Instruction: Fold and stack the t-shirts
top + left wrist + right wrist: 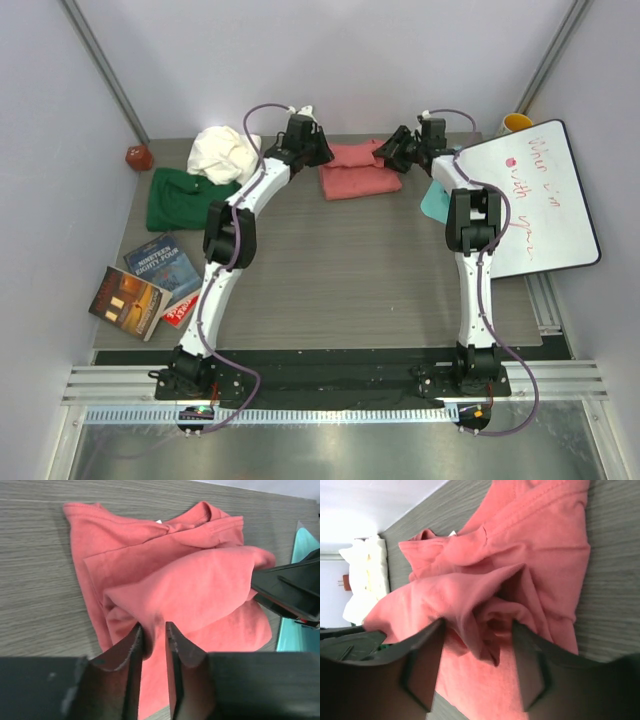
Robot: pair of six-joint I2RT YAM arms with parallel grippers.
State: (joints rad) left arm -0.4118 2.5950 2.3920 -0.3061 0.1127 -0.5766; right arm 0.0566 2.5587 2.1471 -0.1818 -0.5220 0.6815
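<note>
Left gripper (153, 630) is letting go of a raised fold of the salmon-pink t-shirt (165, 555); right gripper (479, 630), spread, is straddling the opposite end, probably to fold evenly.

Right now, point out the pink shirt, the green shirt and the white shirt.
pink shirt (354, 173): top view, middle of the fold.
green shirt (178, 204): top view, its flat middle.
white shirt (218, 150): top view, top of the heap.

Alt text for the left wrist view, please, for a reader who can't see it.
The left gripper is letting go of a raised fold of a salmon-pink t-shirt lying half folded on a grey wood-grain table. The right gripper, black, meets the fold's other end at the right edge, beside a teal object.
</note>
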